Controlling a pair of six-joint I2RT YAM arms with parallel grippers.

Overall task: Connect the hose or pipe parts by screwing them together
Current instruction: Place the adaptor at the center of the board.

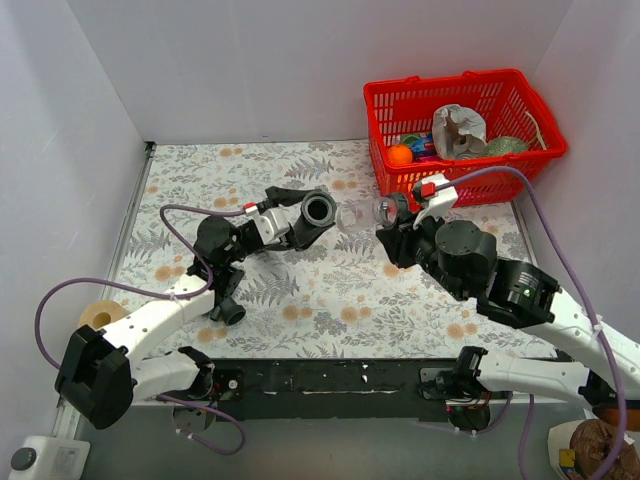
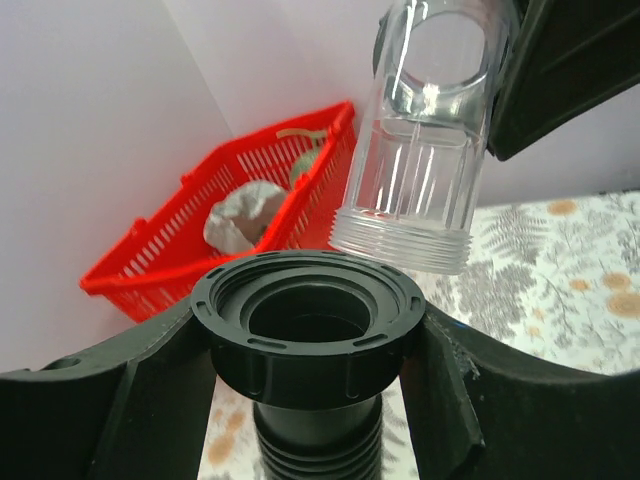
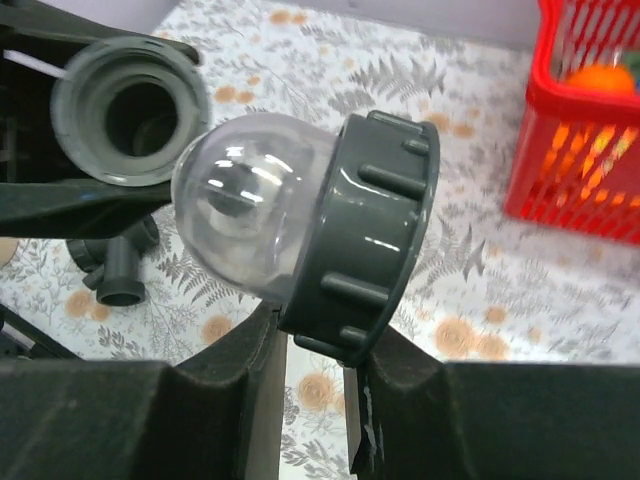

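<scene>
Arm bases on the black rail (image 1: 330,378) are sitting closest, at the bottom of the top view. Far left, a tan tape roll (image 1: 97,314) is lying at the table edge beside the left arm.

Dark grey T fitting (image 3: 117,272) is lying loose on the floral table cover (image 1: 330,290), near the left arm and apart from both grippers.

Left gripper (image 2: 310,345) is clamping the black ribbed hose (image 2: 316,445) at its collar (image 2: 300,375), one finger on each side. It is holding the hose above the table, with the collar's open mouth facing up.

Clear pipe piece (image 2: 420,160) is hanging between the two grippers. Its threaded end is sitting just beside the collar rim and tilting off the collar's axis, threads all showing outside the collar. Can't tell whether it's touching.

Right gripper (image 3: 318,338) is squeezing the grey ribbed nut (image 3: 365,230) that is sitting around the clear piece, fingers closed on the nut's rim.

Far right, a red basket (image 1: 376,135) is standing at the back corner, well apart from the parts, with an orange ball (image 1: 400,154) and crumpled items inside.
</scene>
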